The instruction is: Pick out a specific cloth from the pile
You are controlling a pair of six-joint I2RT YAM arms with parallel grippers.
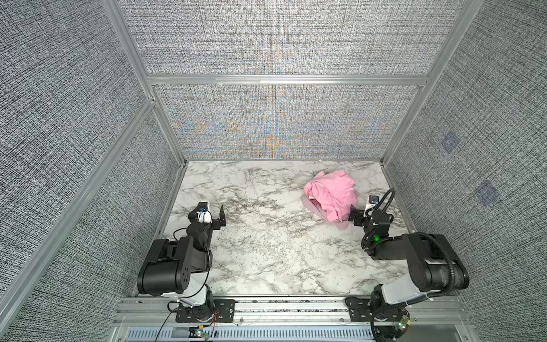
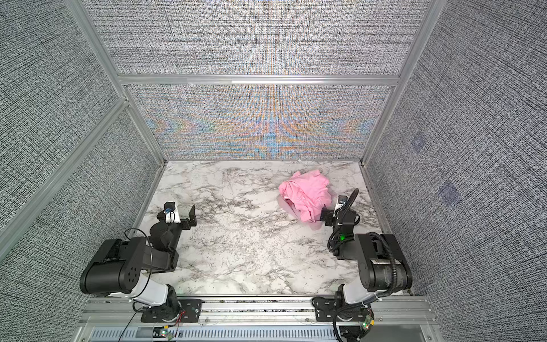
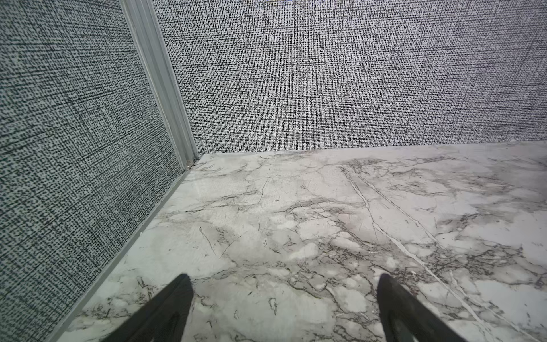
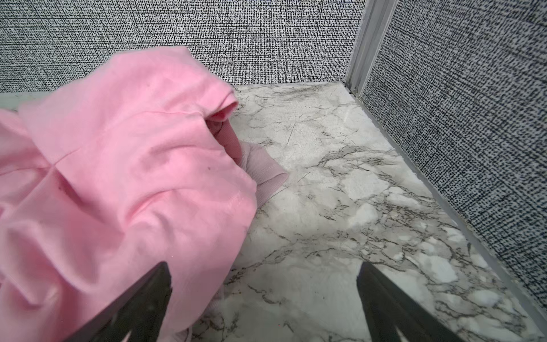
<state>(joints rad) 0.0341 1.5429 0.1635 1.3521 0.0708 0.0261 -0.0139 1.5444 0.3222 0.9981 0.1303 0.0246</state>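
**Cloth buried under pile, nothing gripped**

Cloth [image 4: 263,173]: pale dusty mauve, finely ribbed, thin. Only a folded corner shows in the right wrist view, lying flat on the marble table [image 1: 266,251] and poking out from under the bright pink cloth [image 4: 118,165]. A darker rose fold [image 4: 229,139] sits just above it, under the same overhang. In a top view a pale edge also peeks out at the near foot of the pile [image 1: 331,189], which sits toward the far right of the table.

Right gripper [image 4: 265,281]: jaws wide apart, empty, low at the pile's near side. One finger overlaps the bright pink fabric; can't tell if it touches.

Left gripper [image 3: 284,284]: jaws also spread, empty, over bare marble, well apart from the pile.

Step, as I read it: approach, pick not begun.

Next move needs the right gripper to go forward and down to the mauve corner and pinch that layer alone. Risk: the bright pink overhang or the rose fold gets caught too.
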